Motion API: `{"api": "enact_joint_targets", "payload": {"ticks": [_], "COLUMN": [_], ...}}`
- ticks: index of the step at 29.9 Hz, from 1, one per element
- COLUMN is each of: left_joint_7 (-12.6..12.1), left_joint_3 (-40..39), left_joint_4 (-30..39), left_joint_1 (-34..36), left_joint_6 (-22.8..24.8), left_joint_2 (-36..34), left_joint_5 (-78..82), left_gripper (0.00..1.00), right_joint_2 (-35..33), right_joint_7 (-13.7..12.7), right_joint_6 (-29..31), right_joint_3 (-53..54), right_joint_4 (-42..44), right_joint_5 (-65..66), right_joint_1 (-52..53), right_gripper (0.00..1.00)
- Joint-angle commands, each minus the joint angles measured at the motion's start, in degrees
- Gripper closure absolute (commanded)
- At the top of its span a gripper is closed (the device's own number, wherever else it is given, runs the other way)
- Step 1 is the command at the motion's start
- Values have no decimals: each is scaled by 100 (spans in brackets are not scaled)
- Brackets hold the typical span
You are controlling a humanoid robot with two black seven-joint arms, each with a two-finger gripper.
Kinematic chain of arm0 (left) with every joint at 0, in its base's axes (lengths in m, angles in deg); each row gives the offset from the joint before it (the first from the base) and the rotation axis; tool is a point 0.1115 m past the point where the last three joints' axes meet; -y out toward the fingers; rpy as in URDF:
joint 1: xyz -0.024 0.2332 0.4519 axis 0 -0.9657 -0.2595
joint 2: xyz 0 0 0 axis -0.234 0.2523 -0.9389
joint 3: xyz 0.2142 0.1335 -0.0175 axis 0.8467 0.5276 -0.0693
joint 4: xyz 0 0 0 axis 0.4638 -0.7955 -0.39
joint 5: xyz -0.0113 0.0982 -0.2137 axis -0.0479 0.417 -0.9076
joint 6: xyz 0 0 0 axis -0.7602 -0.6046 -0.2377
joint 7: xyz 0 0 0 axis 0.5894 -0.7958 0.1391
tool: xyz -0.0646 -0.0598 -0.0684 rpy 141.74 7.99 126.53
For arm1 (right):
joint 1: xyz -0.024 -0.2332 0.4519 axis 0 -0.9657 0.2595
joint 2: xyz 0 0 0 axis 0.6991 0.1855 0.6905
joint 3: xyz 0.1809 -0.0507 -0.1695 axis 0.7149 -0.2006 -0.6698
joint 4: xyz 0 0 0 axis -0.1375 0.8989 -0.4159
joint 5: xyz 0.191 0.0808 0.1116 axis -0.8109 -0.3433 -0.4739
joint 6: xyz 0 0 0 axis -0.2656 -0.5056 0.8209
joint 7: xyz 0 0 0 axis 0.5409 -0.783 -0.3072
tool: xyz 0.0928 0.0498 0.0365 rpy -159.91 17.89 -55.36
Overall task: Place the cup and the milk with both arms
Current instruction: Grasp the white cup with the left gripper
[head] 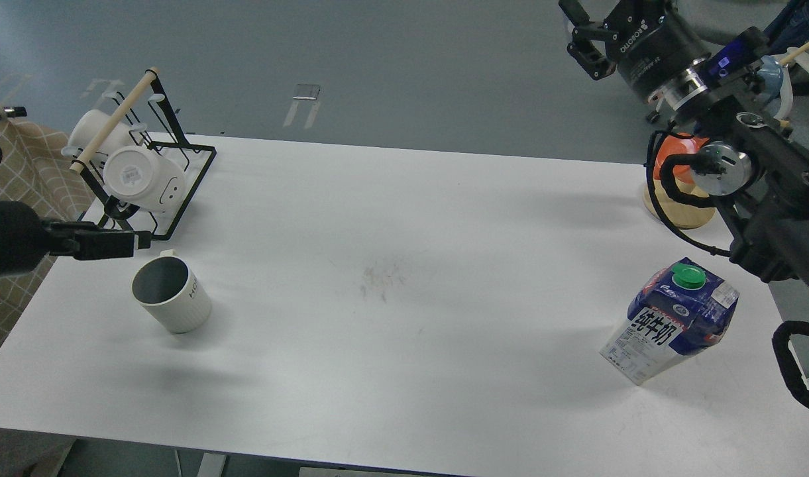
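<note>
The cup (171, 295), a white ribbed mug with a dark grey inside, stands upright on the white table (404, 278) at the left. My left gripper (122, 242) comes in low from the left edge, just up and left of the cup's rim and apart from it; it is seen side-on, so its fingers cannot be told apart. The milk (672, 321), a blue and white carton with a green cap, stands at the right. My right gripper (580, 33) is high at the top right, far behind the milk, with its fingers partly cut off by the frame's edge.
A black wire rack (179, 179) with white mugs stands at the back left, close behind my left gripper. A wooden stand (676, 209) with an orange-red mug is at the back right under my right arm. A blue mug (772, 69) shows at the top right.
</note>
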Motion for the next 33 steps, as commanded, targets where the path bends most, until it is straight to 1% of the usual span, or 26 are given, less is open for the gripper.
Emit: {"api": "enact_joint_targets", "payload": {"ticks": [1,8,12,23,33], "left_joint_7": [3,-85,-85,-85,-67], "left_joint_3": [143,160,152,213,301], "left_joint_4": [-284,-830,-1164,-1340,-1647], "left_joint_1": [-2,-11,-2,-46,-55], "left_joint_6": [-1,-1,-1,-1,-1], "left_joint_2": [199,701,956,1272,1615], "left_joint_5": [44,44,35,97,378], "left_gripper": [1,1,1,1,1], "right_joint_2": [1,36,10,1,-8], "right_joint_7": [0,0,0,0,0], "right_joint_6": [-23,-59,-67,-129,-129], "right_joint_3": [8,8,8,8,8], "right_joint_4": [-18,-18,-18,-9,-18], "right_joint_5": [4,21,13,21,21], "right_joint_1": [-31,-40,-40,-84,-145], "right_gripper": [0,0,0,0,0]}}
